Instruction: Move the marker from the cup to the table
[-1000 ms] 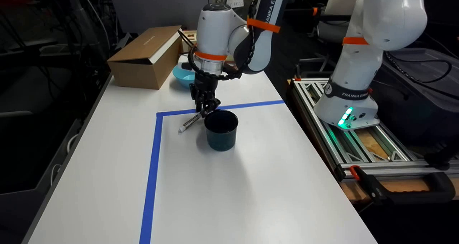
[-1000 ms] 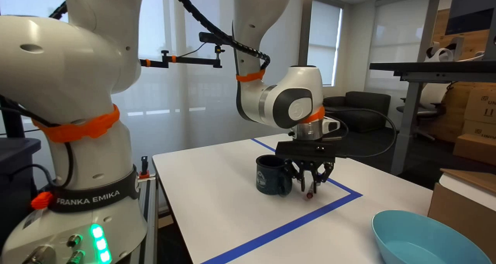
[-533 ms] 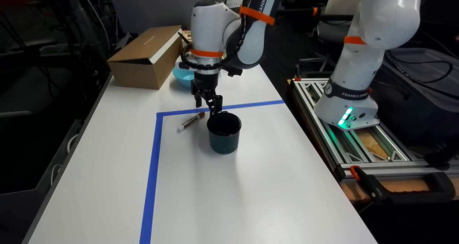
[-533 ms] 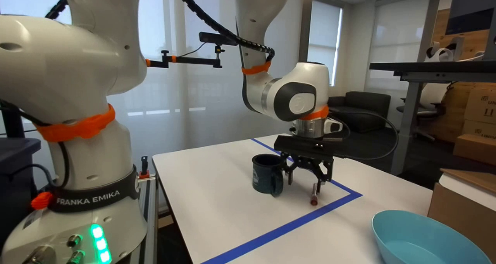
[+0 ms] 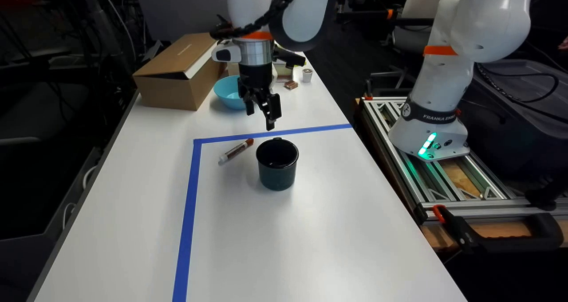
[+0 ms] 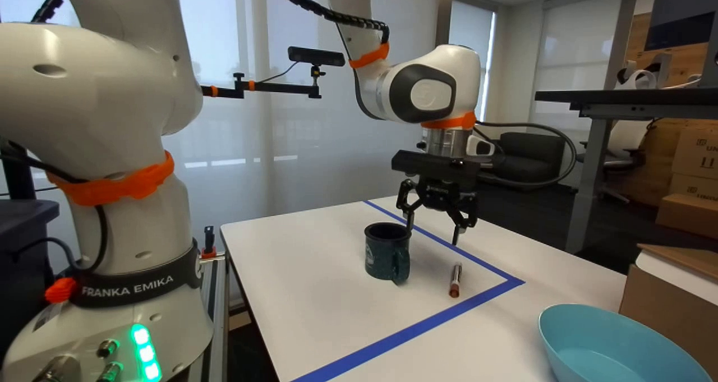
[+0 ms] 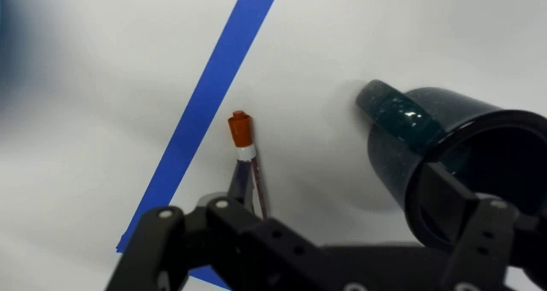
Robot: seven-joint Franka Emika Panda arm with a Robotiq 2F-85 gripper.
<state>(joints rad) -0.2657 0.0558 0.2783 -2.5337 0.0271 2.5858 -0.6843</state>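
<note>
One marker (image 6: 456, 281) is borne by the bench (image 6: 314, 270) beside the cup (image 6: 386, 256), its inside barely discerned; overhead, the claw (image 6: 432, 235) is spread apart.

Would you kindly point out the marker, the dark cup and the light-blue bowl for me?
Marker (image 5: 236, 151): in an exterior view, on the middle of its barrel.
Dark cup (image 6: 383, 258): in an exterior view, on its outer wall.
Light-blue bowl (image 6: 622, 340): in an exterior view, on its inner wall.

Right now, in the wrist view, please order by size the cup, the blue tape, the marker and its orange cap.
Cup and blue tape: unsure; tape looks longer, cup broader.
Marker, partly hidden by a gripper finger.
Orange cap.
</note>
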